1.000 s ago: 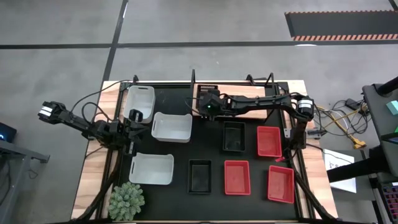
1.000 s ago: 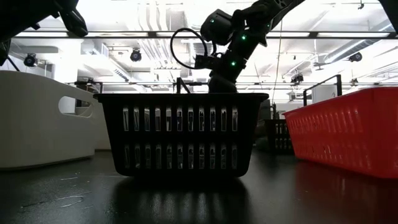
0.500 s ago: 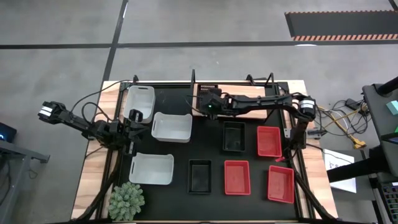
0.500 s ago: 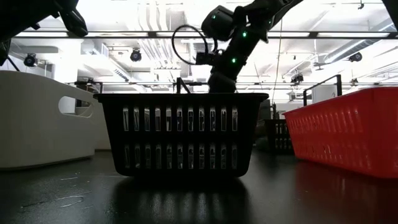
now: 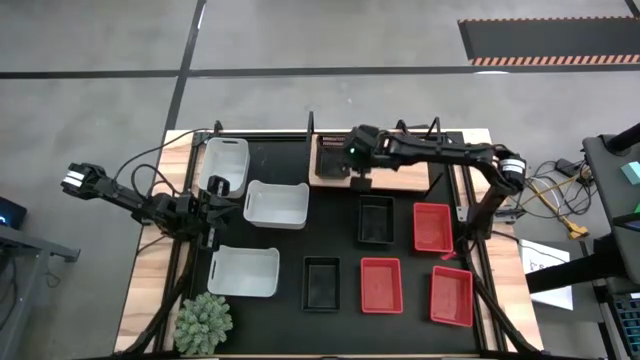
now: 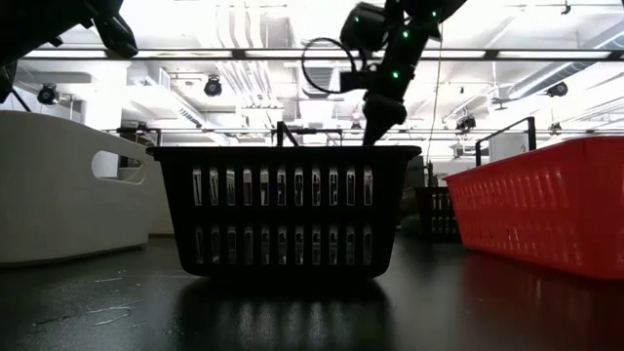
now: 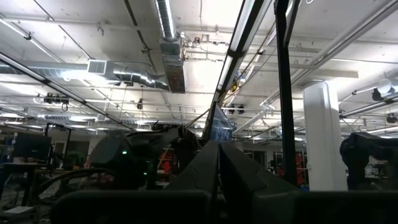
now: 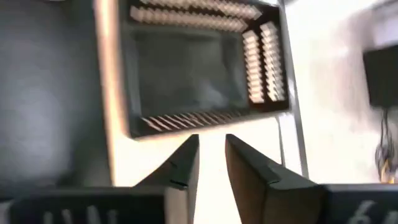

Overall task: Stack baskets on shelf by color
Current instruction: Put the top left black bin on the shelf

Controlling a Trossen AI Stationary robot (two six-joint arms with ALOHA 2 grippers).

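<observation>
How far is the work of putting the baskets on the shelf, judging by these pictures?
Done: one black basket sits on the shelf at its left end. In hand: nothing; the right hand hovers above the shelf beside that basket, its fingers nearly together and empty. The left hand waits by the white baskets. Left: two black baskets, three red baskets and three white ones on the mat.

Both arms are dark, nearly black, built from slim tubular links joined by bulkier round joints. Right arm (image 5: 430, 155): small green indicator lights near the wrist, a black cable looping off the wrist housing, a pale ring at the elbow joint. Left arm (image 5: 140, 203): a white-marked block at its outer end, thin black cables trailing alongside. Fingers (image 8: 249, 171) are dark, flat, tapered.
</observation>
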